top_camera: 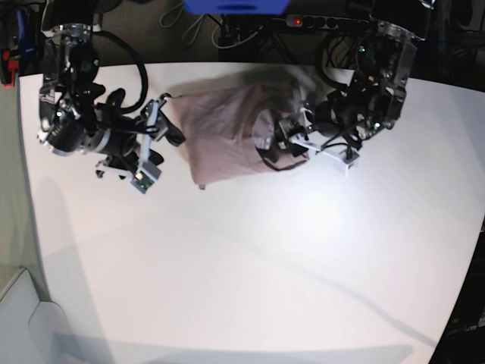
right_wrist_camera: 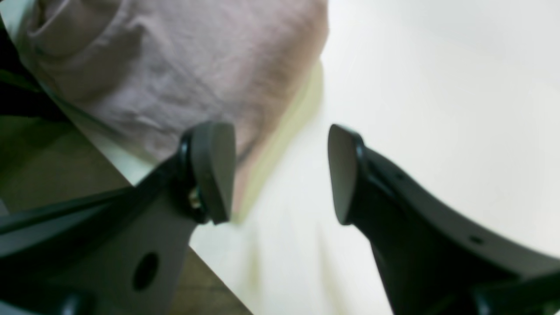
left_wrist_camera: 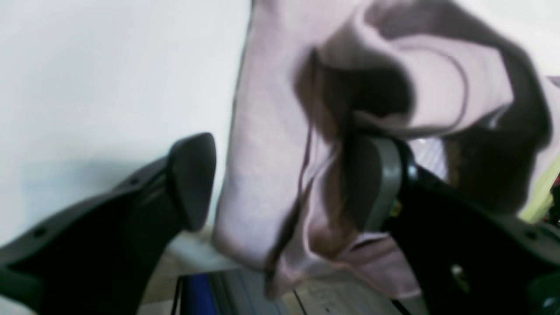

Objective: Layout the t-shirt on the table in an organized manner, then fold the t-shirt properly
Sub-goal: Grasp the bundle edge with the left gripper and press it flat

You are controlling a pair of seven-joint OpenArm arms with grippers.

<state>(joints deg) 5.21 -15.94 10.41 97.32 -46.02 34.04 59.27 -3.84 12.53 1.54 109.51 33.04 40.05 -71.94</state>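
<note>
Left wrist view: the left gripper (left_wrist_camera: 280, 181) stands wide apart, bunched folds of the t-shirt (left_wrist_camera: 271, 131) between its jaws, all blurred; whether it grips cannot be told. Right wrist view: the right gripper (right_wrist_camera: 280, 173) is spread over bare table (right_wrist_camera: 437, 87), clasping nothing, cloth beside one finger. Base view alone shows the shirt crumpled at the table's far edge, between both arms.

t-shirt (top_camera: 227, 129): far edge smeared by motion blur in base view; neck label too small to find.
left gripper (left_wrist_camera: 280, 183): one finger half buried in cloth folds.
right gripper (right_wrist_camera: 280, 175): arm cut by frame edge.
</note>
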